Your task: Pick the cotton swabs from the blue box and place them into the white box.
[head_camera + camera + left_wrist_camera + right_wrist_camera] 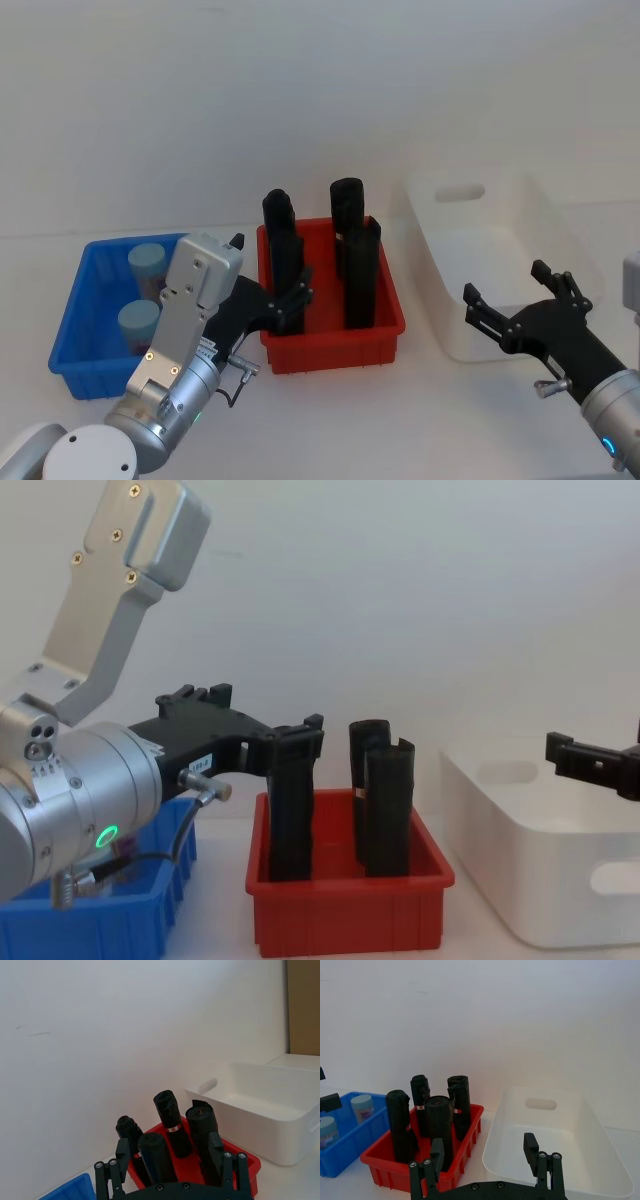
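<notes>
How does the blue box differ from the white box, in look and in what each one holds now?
The blue box has ribbed sides; the white box is smooth, with an oval handle hole. The white box is clearly larger. The blue box holds two tubs of cotton swabs; the white box looks empty. Both are open bins standing either side of the red box.
</notes>
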